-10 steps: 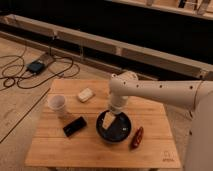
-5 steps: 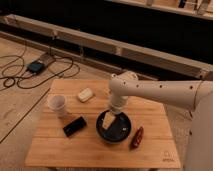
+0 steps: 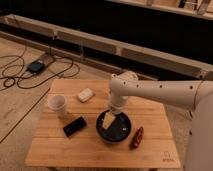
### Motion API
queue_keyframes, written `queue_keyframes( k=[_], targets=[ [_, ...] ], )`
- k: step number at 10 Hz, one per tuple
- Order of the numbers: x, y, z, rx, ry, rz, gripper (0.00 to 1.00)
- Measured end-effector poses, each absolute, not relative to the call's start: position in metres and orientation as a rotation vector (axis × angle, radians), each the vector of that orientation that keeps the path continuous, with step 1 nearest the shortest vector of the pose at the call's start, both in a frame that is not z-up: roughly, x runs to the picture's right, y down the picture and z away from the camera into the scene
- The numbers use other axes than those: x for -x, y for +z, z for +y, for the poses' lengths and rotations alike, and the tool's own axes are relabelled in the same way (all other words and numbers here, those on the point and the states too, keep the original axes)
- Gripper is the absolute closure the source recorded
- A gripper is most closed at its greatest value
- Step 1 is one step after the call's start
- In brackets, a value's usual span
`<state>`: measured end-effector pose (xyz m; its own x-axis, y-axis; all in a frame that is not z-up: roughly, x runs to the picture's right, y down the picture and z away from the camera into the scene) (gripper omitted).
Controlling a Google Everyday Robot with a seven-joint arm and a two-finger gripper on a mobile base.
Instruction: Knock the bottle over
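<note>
Wooden table (image 3: 95, 145), gripper (image 3: 115, 108) hanging over the black bowl (image 3: 122, 134) — open or closed, cannot tell. The bottle? Perhaps behind the arm, mostly hidden.

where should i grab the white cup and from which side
Probably take the white cup by its round wall near the rim, coming down from above: it stands upright, mouth open, nothing over it. The gripper hangs over the black bowl, apart from the cup.
</note>
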<state>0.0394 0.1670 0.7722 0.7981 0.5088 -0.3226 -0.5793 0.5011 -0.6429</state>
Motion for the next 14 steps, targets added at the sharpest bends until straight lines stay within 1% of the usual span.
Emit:
queue_keyframes(
  k=[3, 5, 7, 9, 12, 14],
  targets=[
    [-0.049, 0.775, 0.162, 0.800, 0.650, 0.115, 0.20],
    [-0.071, 0.785, 0.148, 0.763, 0.640, 0.154, 0.20],
    [-0.095, 0.801, 0.125, 0.712, 0.625, 0.197, 0.20],
    [-0.114, 0.818, 0.093, 0.649, 0.612, 0.215, 0.20],
    [-0.129, 0.841, 0.049, 0.576, 0.588, 0.217, 0.20],
    [-0.136, 0.849, 0.023, 0.536, 0.568, 0.219, 0.20]
  ],
)
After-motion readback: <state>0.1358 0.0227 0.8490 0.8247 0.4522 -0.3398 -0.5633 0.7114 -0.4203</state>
